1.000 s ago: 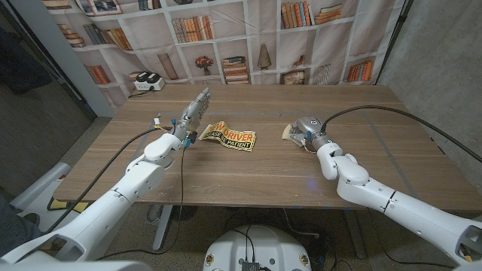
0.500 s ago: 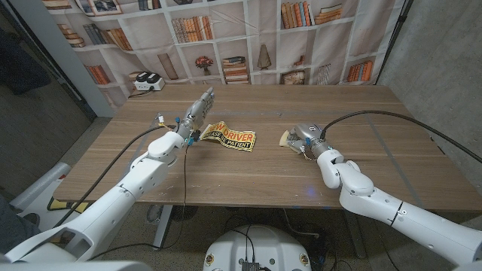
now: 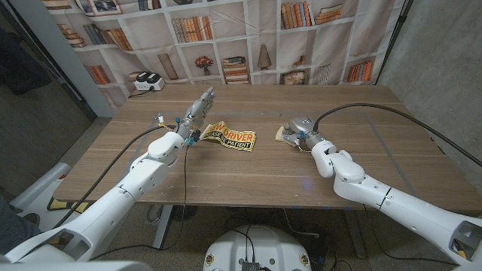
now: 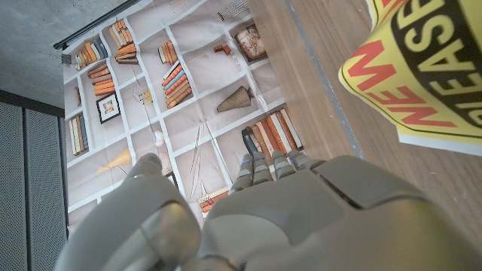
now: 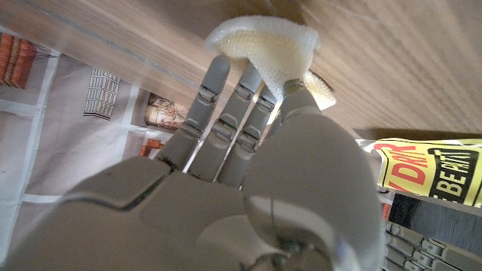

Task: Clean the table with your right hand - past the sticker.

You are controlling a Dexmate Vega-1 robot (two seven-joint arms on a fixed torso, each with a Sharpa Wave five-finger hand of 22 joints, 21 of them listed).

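Note:
A yellow, black and red sticker (image 3: pixel 229 135) lies on the wooden table (image 3: pixel 248 169) near its middle; its edge shows again as the sticker (image 4: pixel 422 68) and the sticker (image 5: pixel 433 169). My right hand (image 3: pixel 301 132) is to the right of the sticker, a short gap away, and presses a pale yellow sponge (image 3: pixel 286 134) to the wood. The sponge (image 5: pixel 267 41) sits under the fingers (image 5: pixel 226 105). My left hand (image 3: pixel 194 113) stands on its edge at the sticker's left end, fingers straight and holding nothing; the same left hand (image 4: pixel 248 218) appears from behind.
A white box with dark knobs (image 3: pixel 147 82) sits at the table's back left corner. A bookshelf backdrop (image 3: pixel 226 38) hangs behind the table. Black cables run along both arms.
My right hand has slid the sponge left, towards the sticker. The left hand has barely moved.

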